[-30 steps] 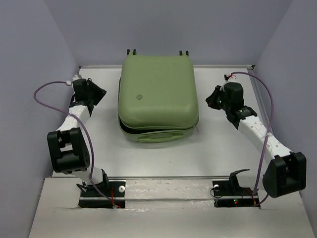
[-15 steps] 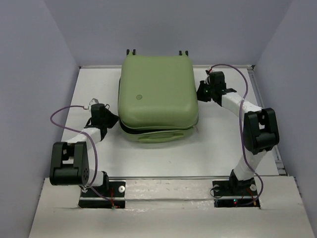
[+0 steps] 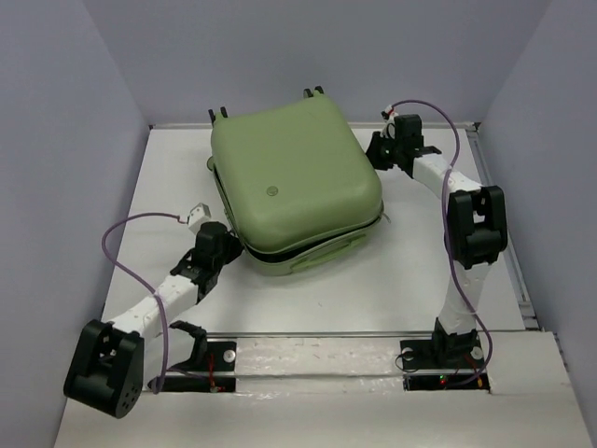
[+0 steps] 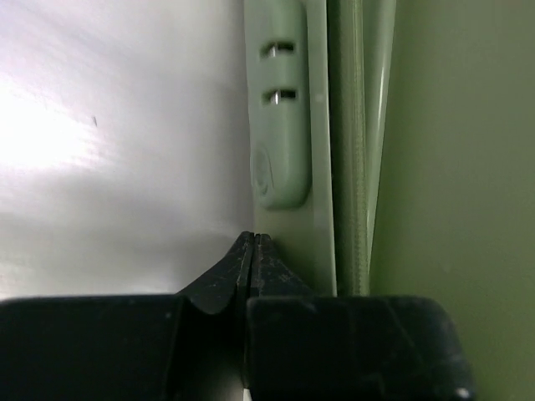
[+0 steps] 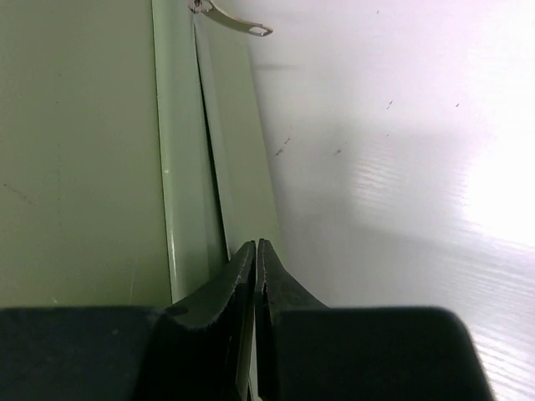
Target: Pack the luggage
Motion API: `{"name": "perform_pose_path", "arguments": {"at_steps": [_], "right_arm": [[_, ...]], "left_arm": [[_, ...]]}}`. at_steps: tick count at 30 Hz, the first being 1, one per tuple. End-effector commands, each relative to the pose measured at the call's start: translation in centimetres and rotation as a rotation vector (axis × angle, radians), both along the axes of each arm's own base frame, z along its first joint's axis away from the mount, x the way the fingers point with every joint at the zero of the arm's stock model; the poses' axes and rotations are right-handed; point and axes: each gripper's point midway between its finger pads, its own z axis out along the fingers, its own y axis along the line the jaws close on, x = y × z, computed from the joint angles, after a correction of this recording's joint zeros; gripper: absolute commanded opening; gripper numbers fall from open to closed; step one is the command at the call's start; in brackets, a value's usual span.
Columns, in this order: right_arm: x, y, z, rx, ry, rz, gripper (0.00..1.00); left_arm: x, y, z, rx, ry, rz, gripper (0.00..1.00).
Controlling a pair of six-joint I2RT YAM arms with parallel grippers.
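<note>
We see the luggage [image 3: 294, 187] lying flat on the counter [image 3: 308, 299], shell up and turned askew. Its wheels [image 3: 219, 114] are at the far edge, and the lid rests with a thin dark gap along the near side. Our left hand [image 3: 227, 245] sits at the luggage's near-left corner, clenched on nothing, fingertips [image 4: 238, 267] right at the lower shell's rim. Our right hand [image 3: 378, 154] is at the luggage's far-right side, likewise clenched empty, tips at the seam.

Left arm [image 3: 159, 297] stretched low across table; left pincer [image 3: 224, 245] fully closed. Right arm [image 3: 466, 233] folded, elbow raised; right pincer [image 3: 381, 155] fully closed.
</note>
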Motion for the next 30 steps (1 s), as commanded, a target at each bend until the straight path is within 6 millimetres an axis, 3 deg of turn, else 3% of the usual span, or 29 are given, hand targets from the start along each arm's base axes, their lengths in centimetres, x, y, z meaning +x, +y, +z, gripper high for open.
{"name": "perform_pose_path", "arguments": {"at_steps": [1, 4, 6, 7, 8, 9, 10, 11, 12, 13, 14, 15, 16, 17, 18, 19, 20, 21, 22, 23, 24, 25, 27, 28, 29, 30], "right_arm": [[-3.2, 6.5, 4.9, 0.099, -0.044, 0.209, 0.12], [-3.2, 5.4, 5.2, 0.080, -0.049, 0.171, 0.17], [-2.6, 3.4, 5.2, 0.067, -0.048, 0.121, 0.26], [-2.3, 2.6, 5.3, 0.064, -0.049, 0.103, 0.29], [-2.3, 2.0, 5.6, 0.064, -0.049, 0.092, 0.33], [-2.0, 1.0, 5.8, 0.067, -0.051, 0.076, 0.37], [-2.1, 1.0, 5.9, 0.065, -0.057, 0.082, 0.40], [-2.1, 0.3, 6.3, 0.061, -0.066, 0.074, 0.43], [-2.2, 0.3, 6.5, 0.053, -0.075, 0.080, 0.46], [-2.3, 0.2, 6.7, 0.037, -0.090, 0.093, 0.49], [-2.4, 0.1, 6.9, 0.033, -0.099, 0.097, 0.53], [-2.6, 0.0, 7.1, 0.029, -0.101, 0.096, 0.59], [-2.7, 0.0, 7.0, 0.029, -0.098, 0.096, 0.62], [-2.8, 0.0, 7.0, 0.030, -0.097, 0.095, 0.65], [-2.9, -0.1, 6.9, 0.026, -0.092, 0.086, 0.69], [-3.0, -0.3, 6.8, 0.022, -0.089, 0.075, 0.70], [-3.1, -0.4, 6.7, 0.018, -0.089, 0.069, 0.73], [-3.1, -0.6, 6.6, 0.011, -0.088, 0.062, 0.76], [-3.5, -0.8, 6.5, 0.007, -0.085, 0.057, 0.76], [-3.8, -0.9, 6.3, 0.004, -0.080, 0.051, 0.80], [-3.8, -0.9, 6.4, 0.005, -0.082, 0.053, 0.82], [-4.2, -0.9, 6.2, 0.006, -0.078, 0.053, 0.83], [-4.6, -1.1, 5.9, 0.004, -0.074, 0.041, 0.88], [-4.8, -1.2, 5.6, 0.005, -0.067, 0.036, 0.90], [-5.3, -1.3, 5.1, 0.005, -0.058, 0.035, 0.91], [-5.4, -1.3, 5.1, 0.006, -0.064, 0.031, 0.93]], "left_arm": [[-2.3, -4.8, 4.3, -0.168, -0.109, -0.137, 0.06], [-2.9, -3.6, 6.6, -0.130, -0.152, -0.108, 0.06], [-3.1, -1.4, 10.2, -0.054, -0.219, -0.051, 0.18], [-3.1, -0.5, 12.1, -0.030, -0.261, -0.023, 0.28], [-3.3, 0.5, 14.3, 0.022, -0.317, -0.014, 0.55], [-3.2, 1.4, 16.3, 0.054, -0.355, 0.019, 0.65], [-3.0, 2.9, 20.1, 0.075, -0.421, 0.088, 0.73], [-2.5, 3.1, 21.4, 0.099, -0.434, 0.097, 0.84], [-2.1, 3.0, 25.3, 0.107, -0.502, 0.087, 0.88], [-0.4, 2.2, 25.1, 0.139, -0.466, 0.071, 0.93], [-0.5, 2.2, 27.3, 0.125, -0.509, 0.070, 0.94], [1.6, 1.2, 28.7, 0.132, -0.511, 0.040, 0.97], [2.8, 0.8, 29.2, 0.127, -0.511, 0.025, 0.98], [5.3, 0.3, 27.9, 0.137, -0.464, 0.010, 0.99], [7.0, 1.8, 28.0, 0.132, -0.458, 0.039, 0.99], [8.3, 0.5, 29.8, 0.062, -0.487, -0.045, 0.99], [10.9, 0.4, 27.8, 0.052, -0.425, -0.064, 0.99], [12.2, 0.6, 27.8, 0.045, -0.419, -0.077, 0.99], [13.6, 1.2, 29.5, 0.034, -0.440, -0.093, 0.99], [16.0, 1.1, 29.1, 0.031, -0.409, -0.116, 0.99], [17.2, 1.4, 29.1, 0.027, -0.406, -0.126, 0.99], [19.6, 2.7, 27.0, 0.025, -0.355, -0.111, 0.99], [21.7, 3.7, 26.8, 0.015, -0.340, -0.116, 0.99], [22.7, 3.3, 28.2, -0.009, -0.364, -0.154, 0.99], [24.8, 5.2, 25.4, -0.020, -0.305, -0.125, 0.99], [25.7, 5.5, 25.2, -0.041, -0.302, -0.130, 0.99]]}}
